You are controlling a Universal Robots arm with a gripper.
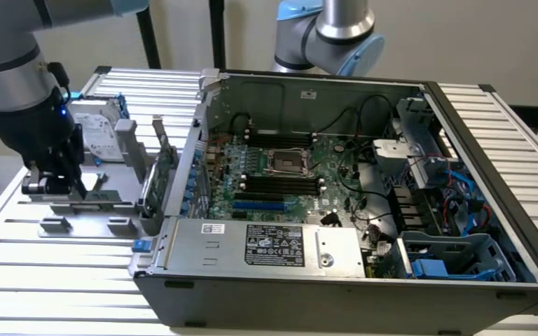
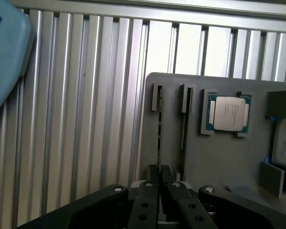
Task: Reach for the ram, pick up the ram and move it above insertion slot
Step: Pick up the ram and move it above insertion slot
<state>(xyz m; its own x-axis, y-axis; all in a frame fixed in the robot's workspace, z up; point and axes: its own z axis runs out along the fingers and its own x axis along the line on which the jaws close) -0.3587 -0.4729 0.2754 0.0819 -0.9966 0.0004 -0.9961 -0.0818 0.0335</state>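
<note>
Hand (image 1: 68, 187) low over the grey holder (image 1: 87, 227) on the table (image 1: 54, 280), to the exterior view's left of the open case (image 1: 344, 294). In the wrist view the hand (image 2: 159, 171) has its fingers (image 2: 151, 177) drawn almost together. The ram (image 2: 158, 138), standing edge-on in one holder groove, runs straight in between them. The hand appears clamped on the ram's top edge, and the ram is still seated in the holder.

Risks, as judged:
- **Shallow hold.** The hold is on a thin edge only, so a shallow or off-centre bite could let the ram pivot or slip.
- **Jamming.** The end guides (image 2: 157, 98) are tight, and any skew in a lift could jam the ram and drag the holder with it.
- **Neighbouring groove.** The second groove (image 2: 183, 129) lies just beside the first, and a wide finger could catch it. Whether it is filled cannot be told.

Surroundings:
- The CPU (image 2: 228, 113) sits in its pocket near the grooves.
- The drive (image 1: 96, 136) lies behind the hand.
- The card (image 1: 160, 183) stands upright between the holder and the case wall (image 1: 192, 150). Card and wall together bar a low, direct path to the memory slots (image 1: 279, 183).
- Black cables (image 1: 363, 119) loop over the board near those slots.
</note>
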